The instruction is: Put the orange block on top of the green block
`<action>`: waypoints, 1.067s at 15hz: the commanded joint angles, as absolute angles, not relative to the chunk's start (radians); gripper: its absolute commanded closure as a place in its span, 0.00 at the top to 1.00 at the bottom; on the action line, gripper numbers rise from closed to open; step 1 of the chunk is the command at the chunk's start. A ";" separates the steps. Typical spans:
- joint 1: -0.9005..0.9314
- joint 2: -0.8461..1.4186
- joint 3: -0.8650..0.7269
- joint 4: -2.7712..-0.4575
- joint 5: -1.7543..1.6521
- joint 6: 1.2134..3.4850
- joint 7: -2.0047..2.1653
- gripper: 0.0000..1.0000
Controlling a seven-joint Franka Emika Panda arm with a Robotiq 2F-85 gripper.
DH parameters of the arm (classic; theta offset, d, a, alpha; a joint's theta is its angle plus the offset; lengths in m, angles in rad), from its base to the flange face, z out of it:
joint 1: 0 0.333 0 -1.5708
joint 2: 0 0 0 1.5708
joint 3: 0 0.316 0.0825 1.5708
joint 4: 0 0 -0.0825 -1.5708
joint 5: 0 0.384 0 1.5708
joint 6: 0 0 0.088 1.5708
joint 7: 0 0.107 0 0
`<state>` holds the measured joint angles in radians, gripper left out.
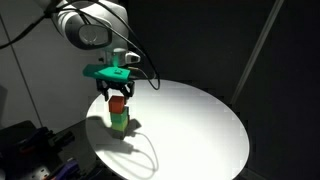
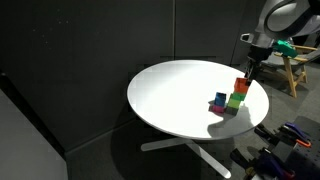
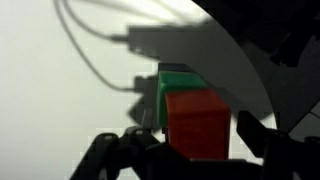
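Observation:
The orange block sits on top of the green block near the table's edge. Both exterior views show the stack, orange over green. My gripper hangs straight over the stack, its fingers flanking the orange block. In the wrist view the orange block fills the space between the fingers, with the green block showing behind it. A narrow light gap shows between the orange block and one finger, so the jaws look open.
The round white table stands before a dark wall. A blue block lies on a pink block beside the stack. Cables hang from my arm near the gripper. A wooden frame stands behind the table.

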<state>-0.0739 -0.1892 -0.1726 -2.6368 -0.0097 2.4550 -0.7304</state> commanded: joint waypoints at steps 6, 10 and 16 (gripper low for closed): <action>-0.069 -0.223 -0.179 -2.646 -0.005 2.451 -0.760 1.00; -0.058 -0.257 -0.176 -2.648 -0.001 2.440 -0.765 1.00; -0.043 -0.331 -0.174 -2.654 -0.004 2.385 -0.740 1.00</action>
<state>-0.0491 -0.2627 -0.1724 -2.6371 -0.0095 2.4315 -0.7360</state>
